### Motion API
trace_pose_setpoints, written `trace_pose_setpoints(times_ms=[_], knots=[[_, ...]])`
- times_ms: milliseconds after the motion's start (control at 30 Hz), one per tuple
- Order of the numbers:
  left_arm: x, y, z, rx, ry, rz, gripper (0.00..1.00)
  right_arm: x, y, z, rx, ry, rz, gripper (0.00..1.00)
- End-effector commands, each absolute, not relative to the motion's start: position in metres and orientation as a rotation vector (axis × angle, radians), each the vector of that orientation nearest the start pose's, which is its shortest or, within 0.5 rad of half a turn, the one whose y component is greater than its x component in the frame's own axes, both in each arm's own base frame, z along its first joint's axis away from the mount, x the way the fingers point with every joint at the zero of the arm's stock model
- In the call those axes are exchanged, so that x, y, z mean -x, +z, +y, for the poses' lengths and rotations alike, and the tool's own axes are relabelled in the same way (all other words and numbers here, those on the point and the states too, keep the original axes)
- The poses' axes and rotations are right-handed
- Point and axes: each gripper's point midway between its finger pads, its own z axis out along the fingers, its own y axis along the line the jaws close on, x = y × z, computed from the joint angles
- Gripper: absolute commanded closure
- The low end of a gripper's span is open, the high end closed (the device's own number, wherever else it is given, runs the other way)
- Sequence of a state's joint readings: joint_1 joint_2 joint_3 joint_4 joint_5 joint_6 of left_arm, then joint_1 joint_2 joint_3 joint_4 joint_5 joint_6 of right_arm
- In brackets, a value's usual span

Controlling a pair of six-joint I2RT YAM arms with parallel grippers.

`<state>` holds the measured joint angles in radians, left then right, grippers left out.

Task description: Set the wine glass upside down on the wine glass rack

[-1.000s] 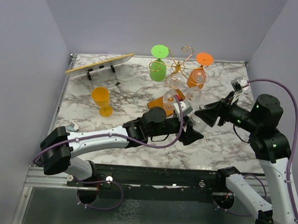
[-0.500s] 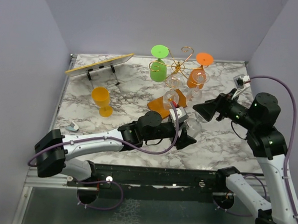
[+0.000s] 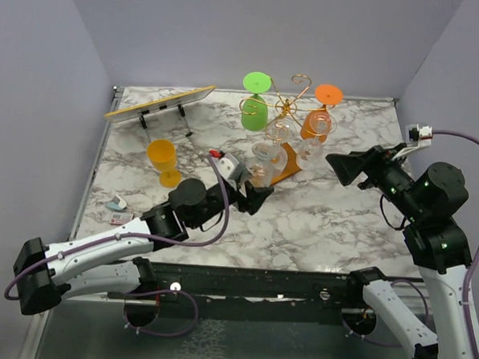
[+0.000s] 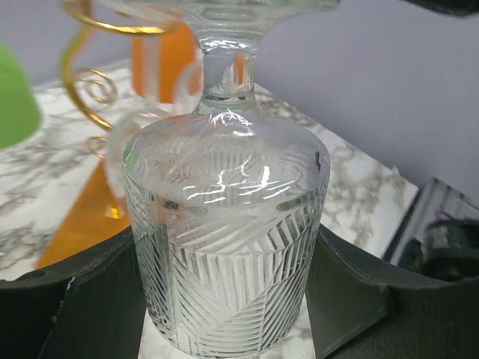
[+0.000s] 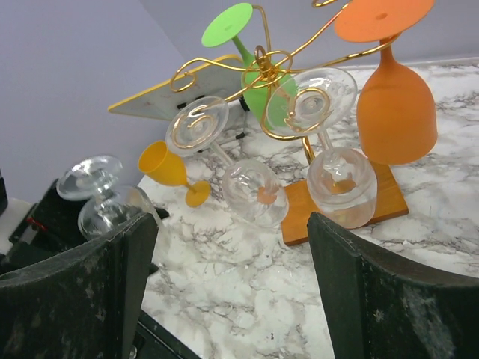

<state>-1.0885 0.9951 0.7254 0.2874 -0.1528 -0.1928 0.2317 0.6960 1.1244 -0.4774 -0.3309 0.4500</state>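
Left claw (image 3: 253, 198) around wine glass (image 4: 224, 247) bowl (near wine glass rack (image 5: 393, 198))

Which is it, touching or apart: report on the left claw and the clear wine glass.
Touching. The left wrist view shows the left claw closed around the clear wine glass, both fingers pressed flush against its ribbed bowl with no gap.
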Motion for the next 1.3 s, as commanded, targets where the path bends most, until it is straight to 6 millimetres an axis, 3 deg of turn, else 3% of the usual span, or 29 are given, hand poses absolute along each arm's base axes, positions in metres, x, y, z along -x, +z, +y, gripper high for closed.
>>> trace_pose_setpoints(times_ms=[0, 167, 333, 633, 867, 1267], knots=[[-0.234, 0.322, -0.281, -0.382, -0.767, 1.46, 1.0, -0.233, 0.393, 0.12, 0.018, 0.748, 1.652, 0.14], [-0.267, 0.334, -0.256, -0.308, -0.67, 1.44, 1.0, -0.234, 0.39, 0.119, 0.01, 0.74, 1.662, 0.14], [-0.289, 0.342, -0.25, -0.294, -0.649, 1.407, 1.0, -0.236, 0.388, 0.118, 0.009, 0.729, 1.666, 0.14], [-0.311, 0.344, -0.258, -0.422, -0.693, 1.344, 1.0, -0.24, 0.383, 0.118, 0.018, 0.712, 1.68, 0.14], [-0.313, 0.35, -0.273, -0.53, -0.777, 1.281, 1.0, -0.242, 0.38, 0.119, 0.036, 0.705, 1.689, 0.14], [-0.326, 0.338, -0.291, -0.598, -0.809, 1.285, 1.0, -0.242, 0.378, 0.118, 0.023, 0.702, 1.69, 0.14]])
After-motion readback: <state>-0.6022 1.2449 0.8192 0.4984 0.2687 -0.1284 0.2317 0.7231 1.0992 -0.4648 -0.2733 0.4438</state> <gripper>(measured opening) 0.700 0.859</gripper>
